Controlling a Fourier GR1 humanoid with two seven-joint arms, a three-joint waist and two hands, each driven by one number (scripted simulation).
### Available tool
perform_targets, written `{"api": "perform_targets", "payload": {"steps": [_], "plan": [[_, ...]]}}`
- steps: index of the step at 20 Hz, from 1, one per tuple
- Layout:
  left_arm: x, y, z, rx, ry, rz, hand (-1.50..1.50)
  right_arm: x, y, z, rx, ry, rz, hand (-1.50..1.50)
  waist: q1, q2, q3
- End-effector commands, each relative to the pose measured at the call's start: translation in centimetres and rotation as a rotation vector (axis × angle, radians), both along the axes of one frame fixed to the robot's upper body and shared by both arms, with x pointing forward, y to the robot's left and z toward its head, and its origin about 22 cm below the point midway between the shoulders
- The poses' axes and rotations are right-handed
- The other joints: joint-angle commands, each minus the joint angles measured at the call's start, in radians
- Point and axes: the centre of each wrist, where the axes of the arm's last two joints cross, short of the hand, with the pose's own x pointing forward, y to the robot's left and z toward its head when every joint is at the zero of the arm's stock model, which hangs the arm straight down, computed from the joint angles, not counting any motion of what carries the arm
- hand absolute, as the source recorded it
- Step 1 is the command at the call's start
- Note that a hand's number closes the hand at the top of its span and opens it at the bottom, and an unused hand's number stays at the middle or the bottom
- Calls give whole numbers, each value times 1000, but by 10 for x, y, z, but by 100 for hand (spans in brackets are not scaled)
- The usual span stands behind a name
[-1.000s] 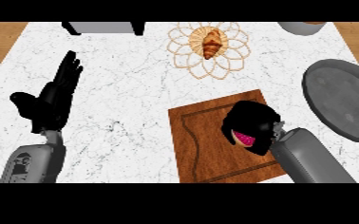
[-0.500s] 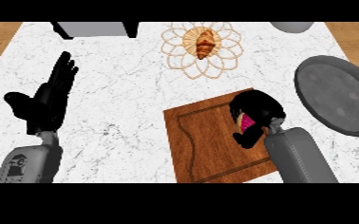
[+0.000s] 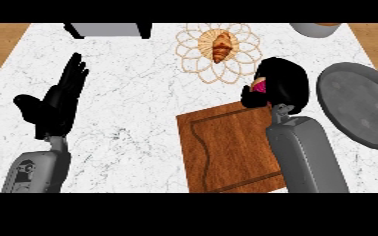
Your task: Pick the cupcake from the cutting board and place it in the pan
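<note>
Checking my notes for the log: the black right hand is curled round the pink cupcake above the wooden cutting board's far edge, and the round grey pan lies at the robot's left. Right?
Not quite. The head view shows the round grey pan at the robot's right, not its left. The rest holds: the black right hand is curled round the pink cupcake above the far edge of the wooden cutting board.

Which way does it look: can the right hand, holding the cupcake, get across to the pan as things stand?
Probably yes. The right hand, curled round the cupcake, is beside the pan, with only bare counter showing between them.
</note>
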Motion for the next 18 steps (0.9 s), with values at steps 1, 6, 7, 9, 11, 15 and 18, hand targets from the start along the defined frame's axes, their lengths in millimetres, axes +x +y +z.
{"api": "perform_targets", "payload": {"steps": [1,6,7,9,11,15,18], "plan": [[3,-15,1,-6,-6,-28,0,-6,37,47,33,-217,-172,150,19,3,1],[-1,-1,-4,5,-14,-10,0,-3,30,68,32,-329,-326,150,6,7,1],[1,1,-17,0,3,-2,0,-3,35,56,49,-347,-313,150,6,10,1],[0,-2,2,-1,-5,11,0,-3,19,80,141,-411,-340,150,6,8,2],[-1,17,1,11,-14,-5,0,6,-26,82,144,-460,-389,150,4,10,2],[0,-5,1,-18,-17,6,0,-3,-66,76,262,-538,-449,150,-1,9,3],[-9,7,0,-2,2,-2,0,-9,-117,60,201,-519,-476,150,0,8,2]]}}
